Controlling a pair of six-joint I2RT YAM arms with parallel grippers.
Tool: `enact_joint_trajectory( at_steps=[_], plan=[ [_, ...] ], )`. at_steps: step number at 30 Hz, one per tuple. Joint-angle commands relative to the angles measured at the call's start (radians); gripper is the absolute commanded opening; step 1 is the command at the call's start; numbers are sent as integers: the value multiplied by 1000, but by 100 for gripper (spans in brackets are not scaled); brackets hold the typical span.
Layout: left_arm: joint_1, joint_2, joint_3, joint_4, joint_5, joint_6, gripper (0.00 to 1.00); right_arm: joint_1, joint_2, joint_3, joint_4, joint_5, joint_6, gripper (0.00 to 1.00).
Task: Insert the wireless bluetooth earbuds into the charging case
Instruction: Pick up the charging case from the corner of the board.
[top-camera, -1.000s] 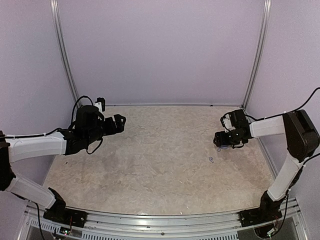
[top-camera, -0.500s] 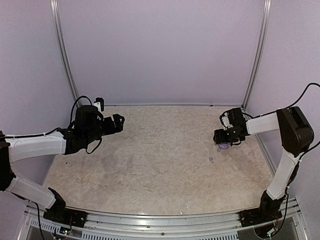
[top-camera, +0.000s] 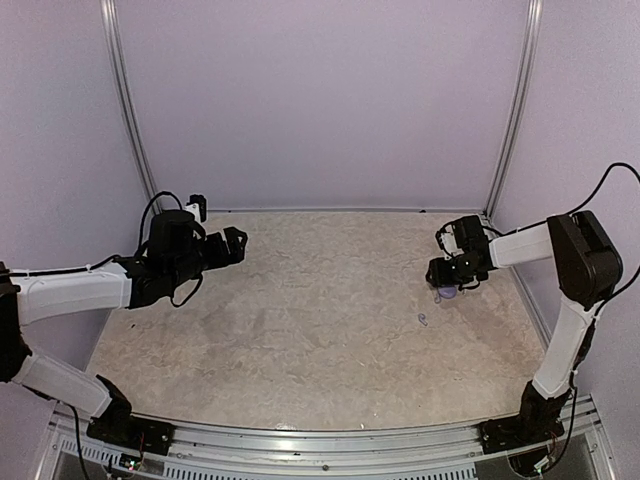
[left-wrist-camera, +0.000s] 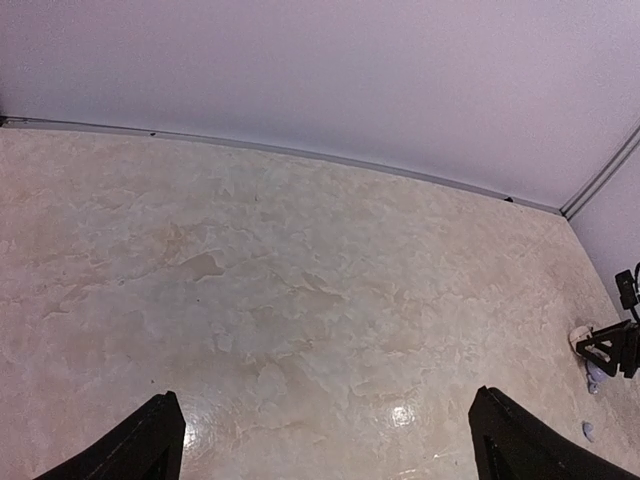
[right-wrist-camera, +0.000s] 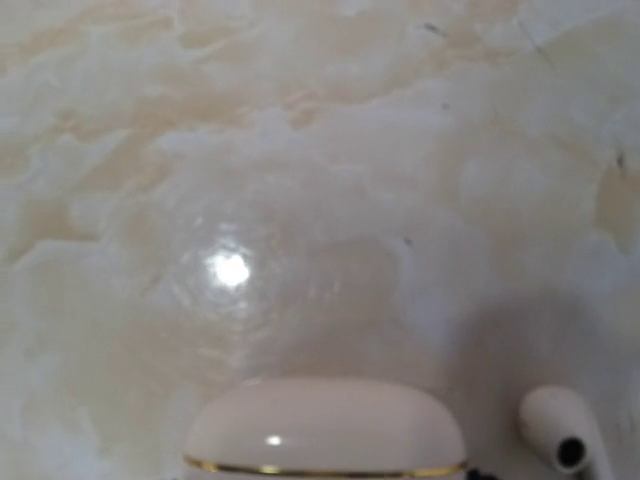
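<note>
Tabletop of mottled beige, marble-patterned laminate fills the overhead view. The left pincer hangs above its left side with jaws spread wide and nothing between them. The right pincer is down at the table's right side, and a small rounded lilac-white charging case sits right under its tip. These jaws stand about half open, but I cannot tell whether they touch the case. A tiny pale earbud lies on the table near this pincer, towards the arm bases and the table's middle, apart from the case. In the left wrist view the two black fingers stand wide apart over the tabletop, and the right pincer shows small at the far right edge. In the right wrist view the glossy white case with its thin gold line sits close up at bottom centre. A whitish short-stemmed earbud lies just beside it on the right, but I cannot tell whether it is the same one.
</note>
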Motion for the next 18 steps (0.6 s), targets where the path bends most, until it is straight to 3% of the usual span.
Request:
enact_joint_trajectory(
  at_steps=[1, 12, 18],
  plan=[
    [10, -14, -6, 18, 5, 0, 99, -4, -7, 1, 19, -48, -3, 53],
    [-11, -92, -137, 258, 119, 75, 99, 107, -157, 23, 113, -303, 88, 48],
    [-102, -88, -169, 384, 194, 238, 99, 228, -214, 112, 155, -488, 136, 47]
  ],
)
